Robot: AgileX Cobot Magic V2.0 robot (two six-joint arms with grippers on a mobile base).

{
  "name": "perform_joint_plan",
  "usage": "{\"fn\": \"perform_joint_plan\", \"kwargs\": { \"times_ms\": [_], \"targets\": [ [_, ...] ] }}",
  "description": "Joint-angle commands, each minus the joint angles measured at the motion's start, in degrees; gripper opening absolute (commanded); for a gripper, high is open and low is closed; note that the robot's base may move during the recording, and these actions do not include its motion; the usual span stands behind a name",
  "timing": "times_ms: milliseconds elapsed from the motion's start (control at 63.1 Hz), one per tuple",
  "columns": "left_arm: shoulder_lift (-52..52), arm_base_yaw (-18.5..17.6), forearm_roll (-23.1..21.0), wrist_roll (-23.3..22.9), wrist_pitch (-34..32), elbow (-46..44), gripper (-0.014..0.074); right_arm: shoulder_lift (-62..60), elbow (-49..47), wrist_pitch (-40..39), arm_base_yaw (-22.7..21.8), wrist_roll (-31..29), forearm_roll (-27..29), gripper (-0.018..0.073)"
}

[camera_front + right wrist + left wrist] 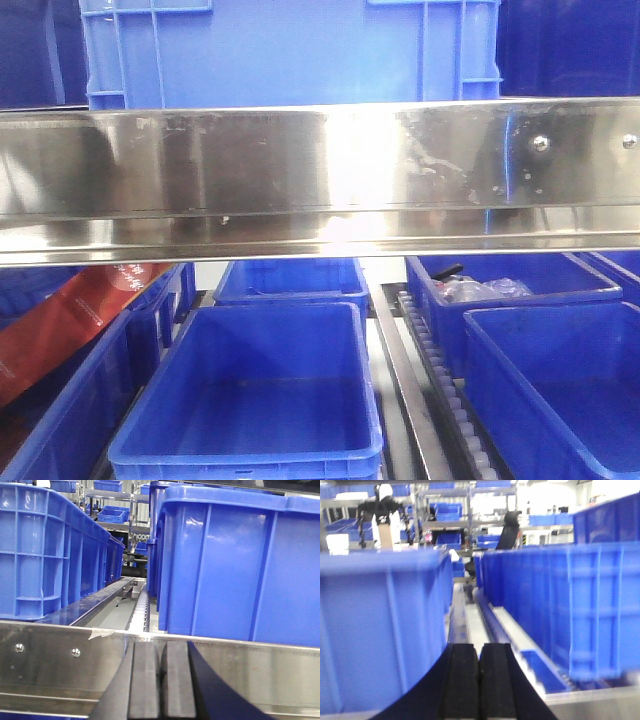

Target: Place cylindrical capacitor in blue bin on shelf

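Capacitor location: I cannot find the cylindrical part in any view, and I see nothing between either set of pads.

Left end effector (479, 680): pads pressed together, no gap, nothing visibly held. It sits level with the shelf's upper tier, pointing down the lane between two blue bins.

Right end effector (161, 680): pads likewise closed flat against each other, apparently empty. It sits just in front of the shelf (320, 175) front rail, below a large blue bin (240, 565) on the upper tier.

Below the rail, the front view shows an open, empty-looking blue bin (255, 400) on the lower tier, with a red package (75, 315) to its left and a bin holding clear bagged items (490, 290) to its right.

My judgement: the part has not yet been picked up, or is hidden. Procedure I would follow:
1. Locate the capacitor before any further approach to the shelf.
2. Open the chosen end effector fully before descent.
3. Grip the cylinder across its diameter.
4. Clear the rail edge before entering the bin.
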Motion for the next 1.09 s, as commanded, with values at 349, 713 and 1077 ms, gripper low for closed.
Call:
{"fn": "perform_joint_plan", "kwargs": {
  "times_ms": [349,713,1077],
  "targets": [
    [-17.13,5.91,13.76,-19.00,5.72,11.38,-0.0111,-0.21,0.02,-1.68,-0.33,-0.01,-0.29,-0.0154],
    [-17.13,6.02,13.76,-19.00,3.91,12.59,-0.0111,-0.21,0.02,-1.68,-0.33,-0.01,-0.29,-0.0154],
    [-17.13,6.02,13.76,-19.00,3.66,12.59,-0.0111,-0.21,0.02,-1.68,-0.33,-0.01,-0.29,-0.0154]
  ]
}}
